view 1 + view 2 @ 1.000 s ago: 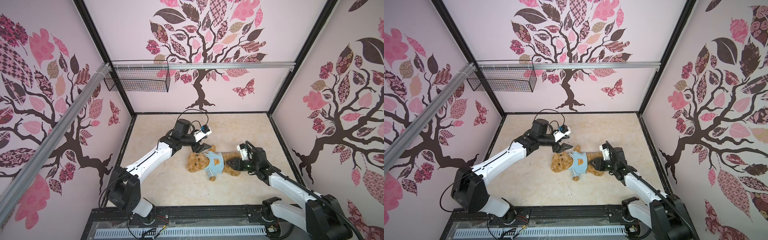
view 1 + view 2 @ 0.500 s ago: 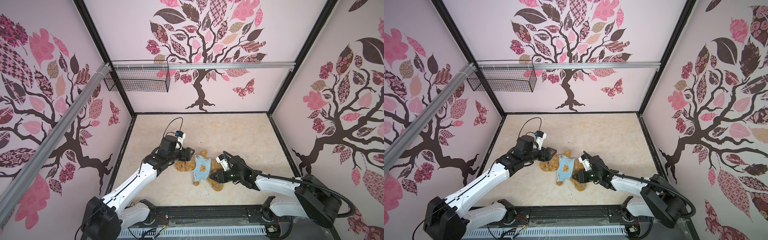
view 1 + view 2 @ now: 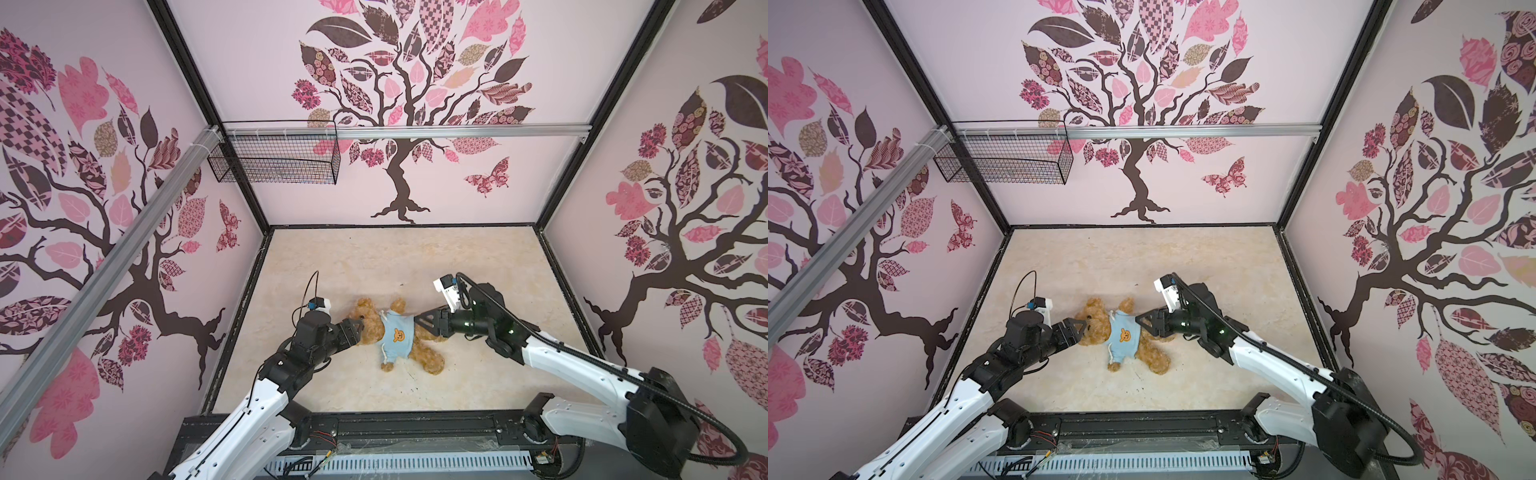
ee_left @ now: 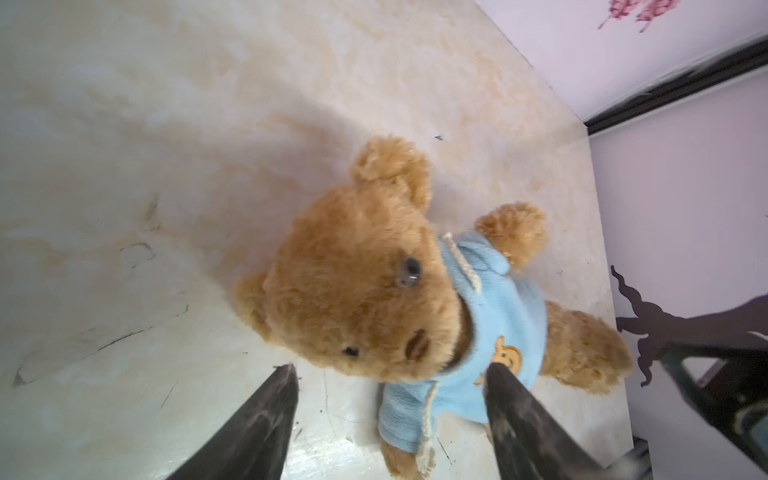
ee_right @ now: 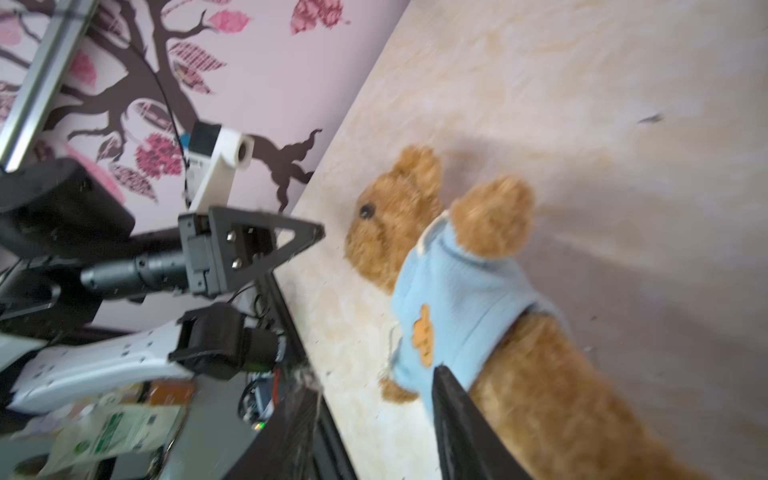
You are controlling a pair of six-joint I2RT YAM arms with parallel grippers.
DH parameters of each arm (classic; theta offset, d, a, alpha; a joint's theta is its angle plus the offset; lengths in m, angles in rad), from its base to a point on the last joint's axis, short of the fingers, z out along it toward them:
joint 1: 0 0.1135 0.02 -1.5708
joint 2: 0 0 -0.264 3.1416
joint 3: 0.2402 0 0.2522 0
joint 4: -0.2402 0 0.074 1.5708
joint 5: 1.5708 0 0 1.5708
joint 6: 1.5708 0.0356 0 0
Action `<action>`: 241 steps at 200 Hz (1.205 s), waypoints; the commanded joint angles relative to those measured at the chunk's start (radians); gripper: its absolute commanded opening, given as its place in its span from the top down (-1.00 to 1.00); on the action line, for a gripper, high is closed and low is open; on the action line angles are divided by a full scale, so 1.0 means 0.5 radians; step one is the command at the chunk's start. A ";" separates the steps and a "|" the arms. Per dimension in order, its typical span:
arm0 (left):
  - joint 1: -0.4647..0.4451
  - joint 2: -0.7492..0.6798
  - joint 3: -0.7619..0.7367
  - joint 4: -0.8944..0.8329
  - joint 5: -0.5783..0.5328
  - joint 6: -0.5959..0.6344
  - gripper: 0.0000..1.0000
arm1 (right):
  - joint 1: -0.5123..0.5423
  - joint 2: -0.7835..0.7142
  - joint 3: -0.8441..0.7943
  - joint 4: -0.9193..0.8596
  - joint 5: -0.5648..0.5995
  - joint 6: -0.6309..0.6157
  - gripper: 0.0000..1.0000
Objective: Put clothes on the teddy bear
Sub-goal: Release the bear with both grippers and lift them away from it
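Two white-and-black robot arms flank a golden-brown shaggy plush teddy bear [image 3: 369, 321] lying face up on the beige marbled tabletop [image 3: 374, 266], a little nearer the front edge than the back wall in both top views. The bear's head points toward the left arm and its legs toward the right arm, with one leg splayed out toward the front edge. A light blue fleecy shirt [image 3: 397, 337] with cream edging covers its torso. An orange bear-face emblem [image 3: 400, 333] shows on the chest, and a furry paw pokes from each sleeve.

The left gripper [image 3: 355, 326] sits low at the side of the bear's head. Its jaws are spread wide and hold nothing. In the left wrist view the two black fingers [image 4: 266, 415] frame the chin, but whether they touch the plush cannot be told.

The right gripper [image 3: 420, 321] hovers at the bear's hip, just beside the shirt's hem. Its jaws stand partly apart with part of the shirt in view between them. In the blurred right wrist view one finger crosses in front of the hem, and contact cannot be judged there.

A black wire basket [image 3: 274, 160] hangs from an aluminium rail [image 3: 457, 132] on the back wall, well apart from the bear, amid pink panels printed with brown trees.
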 commanded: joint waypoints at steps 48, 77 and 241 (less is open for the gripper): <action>0.068 0.828 -0.095 1.222 0.783 -0.287 -0.43 | -0.118 0.735 0.099 0.048 -0.223 -0.229 0.17; -0.039 1.099 0.172 1.216 0.677 -0.136 -0.43 | -0.118 0.558 -0.175 0.168 -0.191 -0.144 0.19; 0.189 1.275 0.739 0.957 -0.341 0.876 -0.47 | -0.207 -0.041 -0.128 -0.121 0.696 -0.374 -0.22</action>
